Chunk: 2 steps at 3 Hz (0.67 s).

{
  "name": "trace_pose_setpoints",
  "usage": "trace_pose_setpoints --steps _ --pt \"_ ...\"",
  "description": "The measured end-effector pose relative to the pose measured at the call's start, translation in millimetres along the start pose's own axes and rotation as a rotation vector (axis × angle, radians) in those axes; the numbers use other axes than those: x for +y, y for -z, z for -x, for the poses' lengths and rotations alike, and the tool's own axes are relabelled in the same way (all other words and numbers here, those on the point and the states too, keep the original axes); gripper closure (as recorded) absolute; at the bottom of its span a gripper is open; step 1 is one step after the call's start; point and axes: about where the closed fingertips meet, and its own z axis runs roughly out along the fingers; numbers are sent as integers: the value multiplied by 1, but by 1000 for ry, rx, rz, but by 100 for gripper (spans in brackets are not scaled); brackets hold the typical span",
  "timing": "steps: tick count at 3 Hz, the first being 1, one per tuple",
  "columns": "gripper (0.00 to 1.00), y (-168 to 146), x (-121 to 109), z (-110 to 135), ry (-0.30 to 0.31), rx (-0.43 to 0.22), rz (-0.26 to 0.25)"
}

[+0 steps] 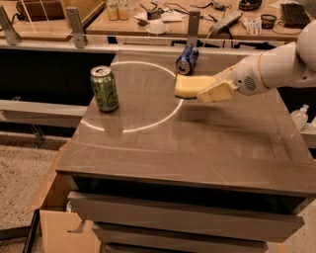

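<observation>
My gripper [205, 91] reaches in from the right over the brown table [197, 153], on a white arm [276, 66]. It is shut on a yellow sponge [189, 85], which sticks out to the left just above the tabletop. A blue can [186, 58] lies on its side right behind the sponge, near the table's far edge. A green can [104, 89] stands upright at the left of the table, well apart from the gripper. A thin white ring of light [148, 123] curves across the surface between them.
An open cardboard box [54, 217] sits on the floor at the lower left. A clear plastic bottle [300, 116] stands off the table's right edge. Behind the table runs a desk [98, 27] with jars, cables and a keyboard [295, 15].
</observation>
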Motion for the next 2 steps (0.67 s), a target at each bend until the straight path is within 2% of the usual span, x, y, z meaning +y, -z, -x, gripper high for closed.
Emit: trace_pose_setpoints --steps 2 --pt "100 -39 43 19 -12 20 -40"
